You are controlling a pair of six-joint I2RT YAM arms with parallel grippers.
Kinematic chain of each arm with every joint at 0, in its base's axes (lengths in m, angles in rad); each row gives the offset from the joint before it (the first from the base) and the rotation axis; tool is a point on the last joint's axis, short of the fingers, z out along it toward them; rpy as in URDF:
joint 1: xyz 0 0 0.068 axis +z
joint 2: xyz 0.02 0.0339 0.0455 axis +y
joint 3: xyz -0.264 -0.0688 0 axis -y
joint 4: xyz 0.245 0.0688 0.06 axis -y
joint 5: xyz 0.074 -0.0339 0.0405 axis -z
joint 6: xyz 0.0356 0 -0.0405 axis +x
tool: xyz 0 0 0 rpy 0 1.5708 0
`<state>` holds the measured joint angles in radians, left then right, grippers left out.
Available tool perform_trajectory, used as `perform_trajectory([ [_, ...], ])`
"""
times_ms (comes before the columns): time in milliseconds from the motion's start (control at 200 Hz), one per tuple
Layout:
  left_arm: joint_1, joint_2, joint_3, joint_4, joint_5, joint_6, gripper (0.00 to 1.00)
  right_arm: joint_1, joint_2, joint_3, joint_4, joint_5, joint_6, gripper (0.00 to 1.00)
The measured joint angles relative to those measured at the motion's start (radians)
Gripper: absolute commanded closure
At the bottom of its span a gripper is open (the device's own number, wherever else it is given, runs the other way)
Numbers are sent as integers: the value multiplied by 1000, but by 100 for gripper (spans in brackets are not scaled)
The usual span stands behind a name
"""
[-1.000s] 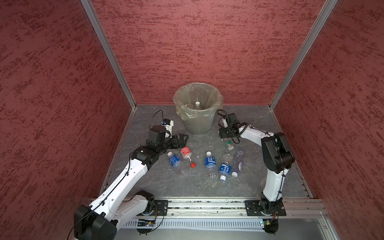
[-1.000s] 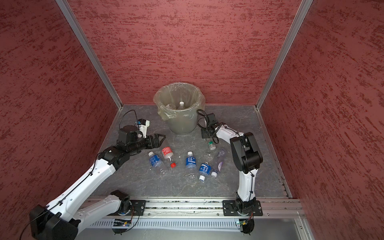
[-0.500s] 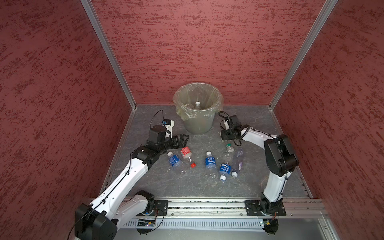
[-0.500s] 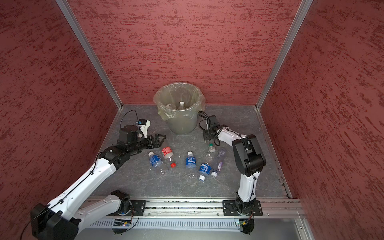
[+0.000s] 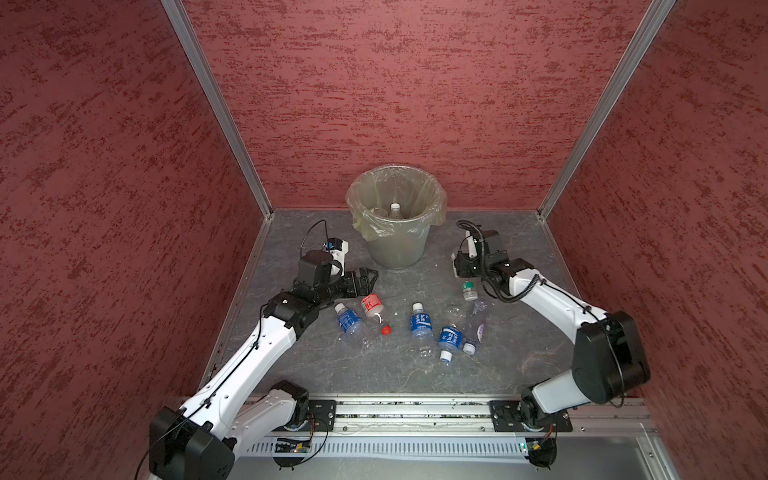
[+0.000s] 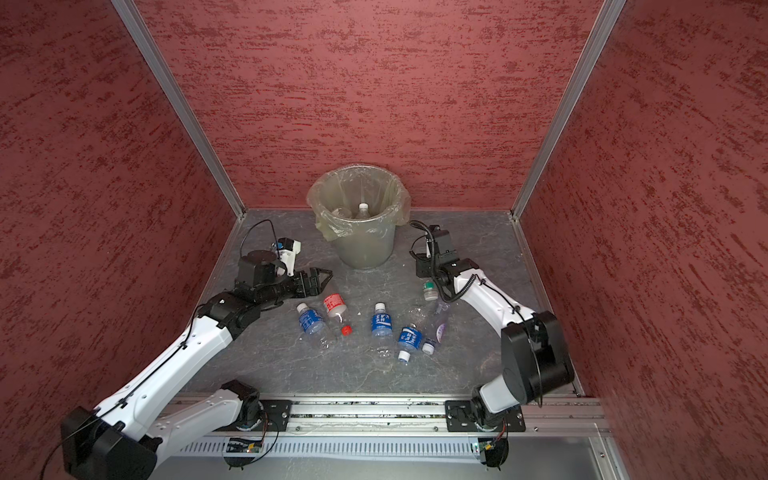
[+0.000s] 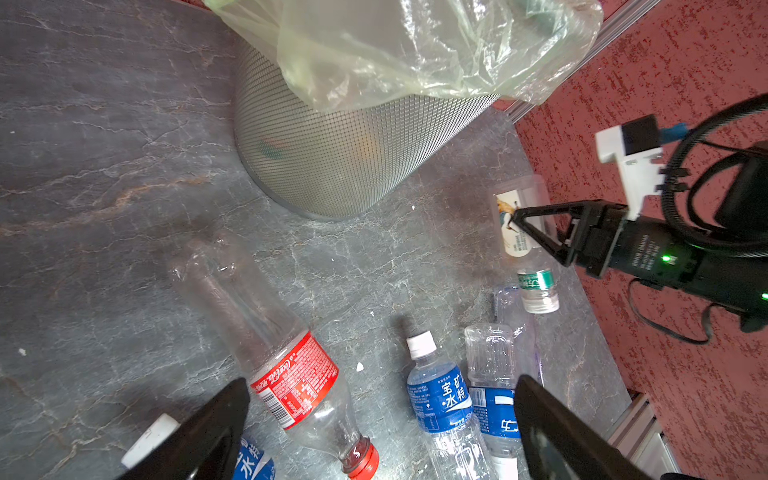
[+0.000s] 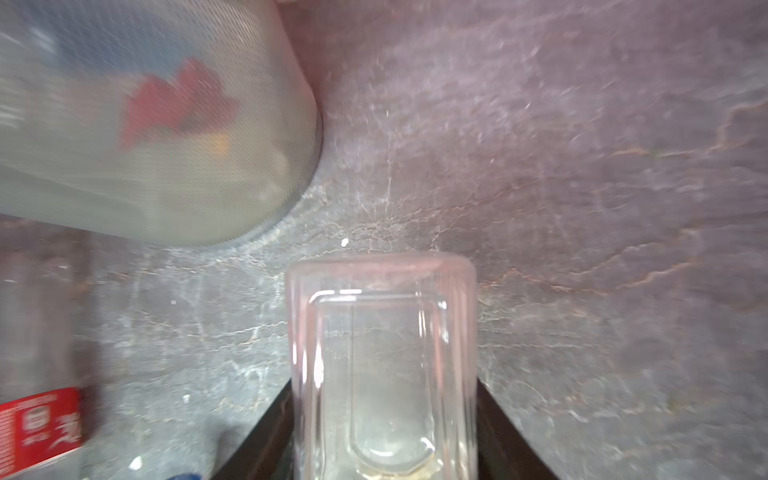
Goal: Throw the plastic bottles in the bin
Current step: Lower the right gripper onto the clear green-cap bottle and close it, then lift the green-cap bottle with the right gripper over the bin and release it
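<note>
Right wrist: green-cap bottle (image 8: 382,316) sticks out base-first between the right gripper (image 8: 382,386) fingers (image 8: 257,436). Both press on its flat sides, so it's pinched. Left wrist shows the same grab side-on: right fingers (image 7: 540,237) clamped across the white label, cap end toward the loose bottles. Can't tell if it's off the surface (image 7: 104,166) or touching it. In both top views that bottle (image 5: 468,289) shows only its cap and neck under the gripper, which sits low, near the base of the bin (image 5: 395,249) on its right side. On the other arm, the left gripper (image 5: 366,276) fingers (image 7: 208,428) are spread wide and grip nothing. They hover well above the surface, just behind the base of the red-label bottle (image 5: 372,306), front-left of the bin. Bin stands at the middle of the back wall (image 5: 395,104), with a yellowish bag (image 5: 374,226) folded over the rim. One white-cap bottle (image 5: 395,208) is visible inside, and red and blue blurs show through the bin wall in the right wrist view. Five bottles lie loose on the surface in front of the bin, between the arms. They are the red-label one with its cap toward the front, three blue-label bottles (image 5: 349,322) (image 5: 420,328) (image 5: 450,338), and one crushed bottle (image 5: 478,322), clear, right beside the rightmost blue one and near the green cap.
</note>
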<state>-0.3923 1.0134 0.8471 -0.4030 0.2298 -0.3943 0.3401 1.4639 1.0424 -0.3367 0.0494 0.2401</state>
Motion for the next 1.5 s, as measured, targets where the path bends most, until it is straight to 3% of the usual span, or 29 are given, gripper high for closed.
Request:
perform_trajectory([
  [426, -12, 23, 0, 0, 5, -1, 1, 100, -348, -36, -39, 71, 45, 61],
  [912, -23, 43, 0, 0, 5, -1, 0, 271, -557, -20, -56, 160, 40, 60],
  [1177, -23, 43, 0, 1, 4, -1, 1, 282, -443, 206, -40, 161, 18, 60],
  [1407, -20, 26, -17, 7, 2, 3, 1, 283, -121, 589, -27, 142, -30, 57],
  [1438, -18, 19, -26, 7, 2, 2, 1, 282, -51, 673, -34, 136, -40, 50],
  [1498, -14, 6, -44, 8, 1, 2, 1, 272, 102, 862, -40, 116, -50, 23],
])
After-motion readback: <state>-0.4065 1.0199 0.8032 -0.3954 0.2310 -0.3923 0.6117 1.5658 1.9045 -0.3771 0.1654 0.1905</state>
